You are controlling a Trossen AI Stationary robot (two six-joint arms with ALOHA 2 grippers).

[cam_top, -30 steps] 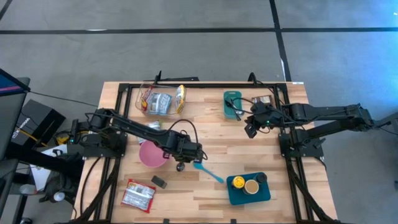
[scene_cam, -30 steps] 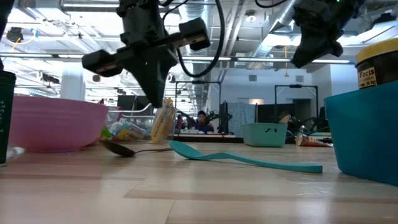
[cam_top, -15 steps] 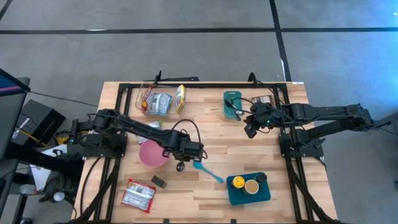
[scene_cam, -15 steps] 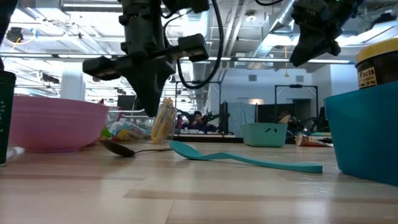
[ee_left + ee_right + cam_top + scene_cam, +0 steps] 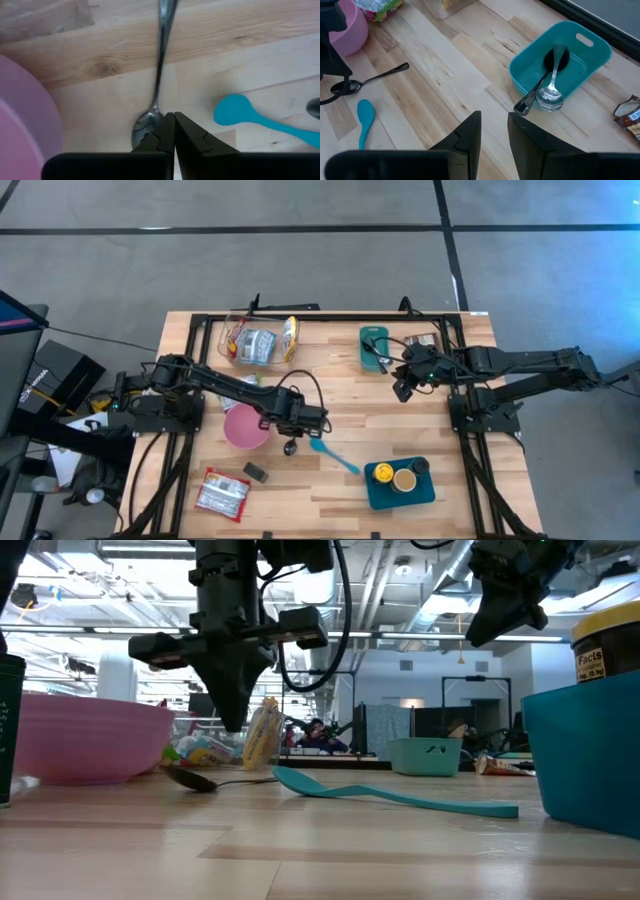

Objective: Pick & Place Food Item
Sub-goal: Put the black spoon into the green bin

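My left gripper (image 5: 291,442) has swung a little since a second ago and now hangs squarer over the wooden table (image 5: 330,395), fingers pressed together on nothing, above the bowl of a dark metal spoon (image 5: 158,80) lying between the pink plastic bowl (image 5: 245,427) and the turquoise plastic spoon (image 5: 334,455). My right gripper (image 5: 404,388) hovers unchanged near the small teal bin (image 5: 374,346), fingers slightly parted, empty. "Facts" reads on a yellow-lidded jar (image 5: 606,645). The crinkled red-and-white food packet (image 5: 222,493) lies flat at the table's near-left corner.
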